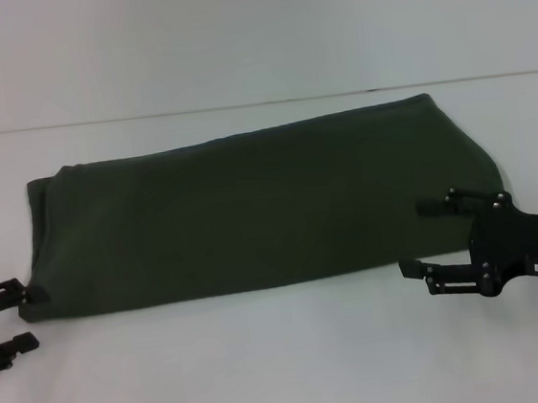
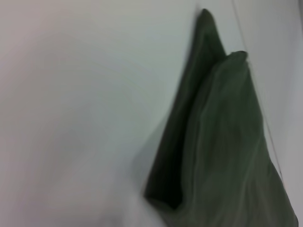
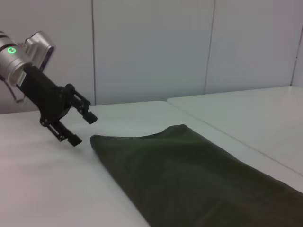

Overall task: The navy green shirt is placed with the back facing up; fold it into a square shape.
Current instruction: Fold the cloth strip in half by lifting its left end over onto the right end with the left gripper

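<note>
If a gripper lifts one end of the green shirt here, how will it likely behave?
The navy green shirt lies flat in soft folded layers, so it would probably droop and unfold. It looks light. On the smooth table it may slide when pushed.

A white table [image 1: 268, 375] fills the work area — plain and smooth, with a thin dark seam [image 1: 192, 110] running across its far part. Behind it stands a pale panelled wall [image 3: 151, 47] — vertical joints divide it into broad sections.
</note>
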Controlling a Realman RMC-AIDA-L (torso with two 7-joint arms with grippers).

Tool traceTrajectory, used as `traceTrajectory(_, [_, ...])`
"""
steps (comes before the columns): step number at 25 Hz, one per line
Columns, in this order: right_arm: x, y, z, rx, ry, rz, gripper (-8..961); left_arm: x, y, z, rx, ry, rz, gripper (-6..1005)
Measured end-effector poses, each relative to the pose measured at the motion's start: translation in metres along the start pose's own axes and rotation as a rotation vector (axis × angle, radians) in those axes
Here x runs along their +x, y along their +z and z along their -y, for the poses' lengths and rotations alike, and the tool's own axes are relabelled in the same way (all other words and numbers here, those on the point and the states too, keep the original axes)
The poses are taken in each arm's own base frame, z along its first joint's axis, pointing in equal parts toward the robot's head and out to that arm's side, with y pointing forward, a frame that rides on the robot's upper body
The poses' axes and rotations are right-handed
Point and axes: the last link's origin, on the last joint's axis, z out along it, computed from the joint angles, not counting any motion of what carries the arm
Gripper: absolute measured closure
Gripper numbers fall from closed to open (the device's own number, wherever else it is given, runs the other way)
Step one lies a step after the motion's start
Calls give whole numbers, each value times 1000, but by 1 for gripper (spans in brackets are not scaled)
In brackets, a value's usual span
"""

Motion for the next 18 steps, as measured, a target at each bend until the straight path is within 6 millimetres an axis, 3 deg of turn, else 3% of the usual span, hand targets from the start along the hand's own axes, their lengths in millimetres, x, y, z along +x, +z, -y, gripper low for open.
traceTrajectory(8, [0,-1,1,8,1,3,77,-3,9,10,-7,-86,-22,284])
traceTrajectory(18, [-1,-1,1,6,-3,3,77,3,5,18,-21,-139,-103,290])
